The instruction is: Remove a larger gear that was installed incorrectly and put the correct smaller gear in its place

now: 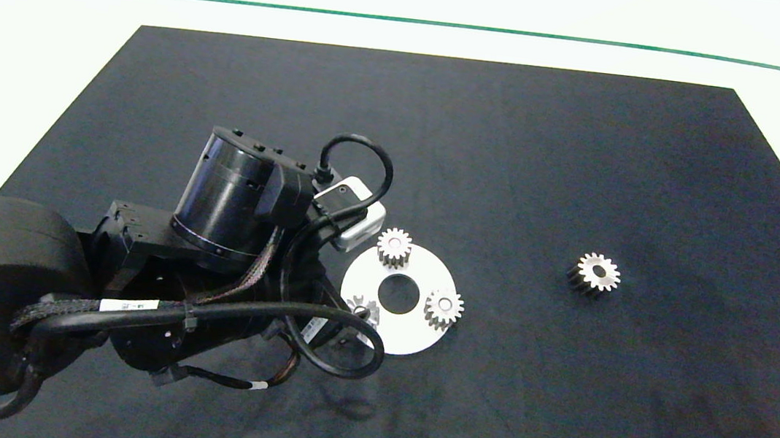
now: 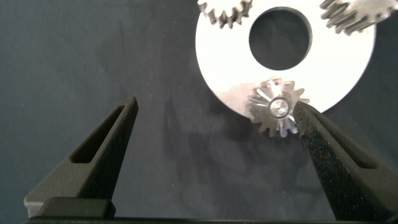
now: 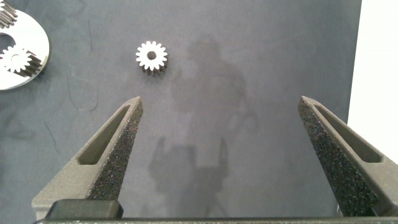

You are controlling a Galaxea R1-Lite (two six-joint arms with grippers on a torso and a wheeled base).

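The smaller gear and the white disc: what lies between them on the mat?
Nothing: the head view shows only bare black mat between the smaller gear and the white disc.

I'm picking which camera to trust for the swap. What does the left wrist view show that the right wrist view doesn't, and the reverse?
Only the left wrist view shows the spiky-toothed silver larger gear on the white round plate's edge, with the open left gripper reaching it, one finger beside its teeth. Only the right wrist view shows the wide-bored silver smaller gear lying alone on the black mat, ahead of the open right gripper. Both show the plate and its stubby-toothed small gears.
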